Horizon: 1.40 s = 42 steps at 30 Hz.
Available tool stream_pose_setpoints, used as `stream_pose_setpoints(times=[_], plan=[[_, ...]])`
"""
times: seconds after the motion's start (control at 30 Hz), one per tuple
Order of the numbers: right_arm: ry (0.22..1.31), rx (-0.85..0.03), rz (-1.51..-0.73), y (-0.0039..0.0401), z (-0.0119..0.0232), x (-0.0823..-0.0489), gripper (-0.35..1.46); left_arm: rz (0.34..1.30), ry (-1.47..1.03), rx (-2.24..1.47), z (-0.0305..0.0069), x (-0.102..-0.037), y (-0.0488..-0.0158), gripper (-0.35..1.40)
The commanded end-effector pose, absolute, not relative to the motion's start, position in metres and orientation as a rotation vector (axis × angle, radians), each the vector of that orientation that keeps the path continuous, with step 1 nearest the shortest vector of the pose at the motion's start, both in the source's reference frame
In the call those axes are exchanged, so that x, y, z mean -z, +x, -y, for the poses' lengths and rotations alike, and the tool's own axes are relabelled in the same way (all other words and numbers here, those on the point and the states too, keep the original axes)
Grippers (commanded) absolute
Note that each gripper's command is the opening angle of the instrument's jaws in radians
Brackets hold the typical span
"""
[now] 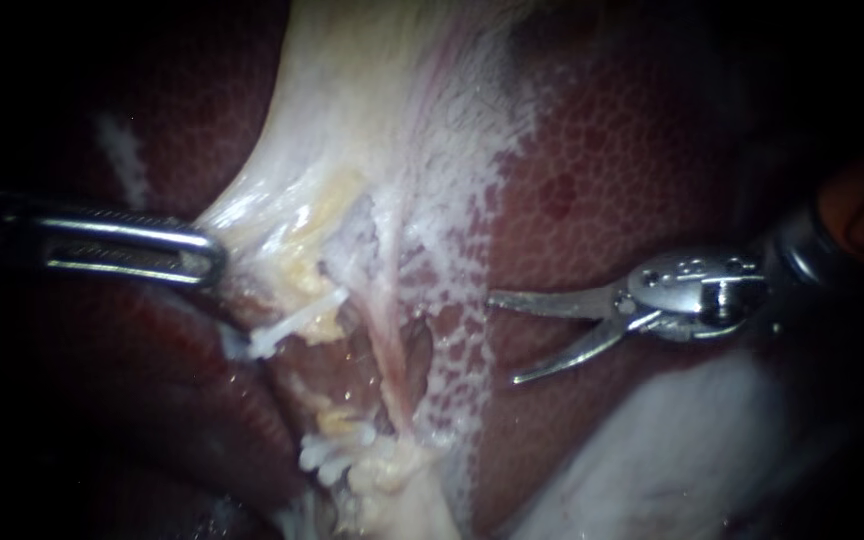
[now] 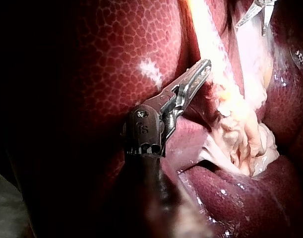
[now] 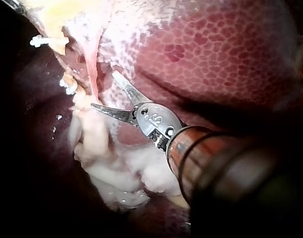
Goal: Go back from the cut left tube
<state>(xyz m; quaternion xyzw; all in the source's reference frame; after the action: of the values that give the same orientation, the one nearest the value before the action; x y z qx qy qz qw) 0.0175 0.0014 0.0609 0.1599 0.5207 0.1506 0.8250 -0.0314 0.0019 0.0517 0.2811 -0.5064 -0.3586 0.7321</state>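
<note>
**Cut left tube: clipped stumps, right jaws open and clear**

Item: cut left tube (image 1: 320, 312). It lies ahead of the right jaws and just beyond the tip of the left jaws. It is in two stumps with a gap between them.

Fittings: upper clip (image 1: 287, 332) sits on the stump nearer the left jaws. Lower clips (image 1: 337, 455) sit on the other stump.

Adjacent: pink strand (image 1: 392, 350), uncut, runs between the stumps and the right jaws.

Right instrument (image 1: 505, 338): the thin, blade-like jaws are parted with nothing between them. They stand apart from tube and strand, over the liver (image 1: 632, 150). Judgement: this stand-off suits backing out along the shaft. The open tips point at the strand, so a straight pull away looks safest.

Left instrument (image 1: 204, 256): the jaws are closed on pale tissue (image 1: 282, 180), which tents toward them. Judgement: this hold spreads the field and exposes the stumps.

Writing: there are stamped marks on both instrument heads, not transcribed here. No brand or label shows elsewhere.
</note>
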Motion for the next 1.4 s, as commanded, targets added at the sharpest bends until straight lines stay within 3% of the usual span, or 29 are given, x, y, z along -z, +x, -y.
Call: stream_pose_setpoints(times=[0.03, 0.2, 0.47, 1.0, 1.4], plan=[[0.322, -0.311, -1.097, 0.0174, -0.0013, -0.0608, 1.35, 1.114, 0.618, 0.789, -0.0019, -0.0517, -0.0314, -0.35], [0.215, -0.266, -1.065, 0.0174, -0.0009, -0.0601, 1.4, 1.114, 0.618, 0.789, -0.0019, -0.0517, -0.0314, -0.35], [0.152, -0.216, -1.044, 0.0175, -0.0009, -0.0591, 1.43, 1.114, 0.618, 0.789, -0.0019, -0.0518, -0.0314, -0.35], [0.127, -0.18, -1.054, 0.0169, -0.0013, -0.0585, 1.43, 1.114, 0.611, 0.788, -0.0015, -0.0529, -0.0318, -0.35], [0.117, -0.164, -1.054, 0.0167, -0.0014, -0.0588, 1.43, 1.113, 0.624, 0.785, 0.0008, -0.0583, -0.0343, -0.35]])
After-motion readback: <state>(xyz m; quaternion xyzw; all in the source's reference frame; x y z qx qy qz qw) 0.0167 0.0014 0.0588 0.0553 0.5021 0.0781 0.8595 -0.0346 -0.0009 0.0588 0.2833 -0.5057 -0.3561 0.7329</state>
